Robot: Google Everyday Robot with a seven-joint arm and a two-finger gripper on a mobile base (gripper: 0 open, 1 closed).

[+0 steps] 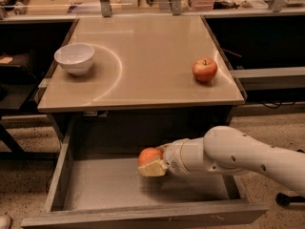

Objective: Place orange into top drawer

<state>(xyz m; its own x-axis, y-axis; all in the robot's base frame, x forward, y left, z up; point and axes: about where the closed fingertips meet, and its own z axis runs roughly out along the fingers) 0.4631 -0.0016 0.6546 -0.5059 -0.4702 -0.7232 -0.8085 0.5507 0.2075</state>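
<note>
The orange [149, 155] is held in my gripper [152, 164], which is shut on it from the right. The white arm reaches in from the lower right. The orange hangs inside the open top drawer [109, 185], low over its grey bottom near the middle; I cannot tell whether it touches the bottom. The drawer is pulled out under the table, its front panel [143, 217] along the bottom edge of the view.
On the beige table [143, 56] a white bowl [75, 57] stands at the left and a red-yellow apple [204, 69] at the right. Dark shelving flanks the table on both sides. Cluttered benches run along the back.
</note>
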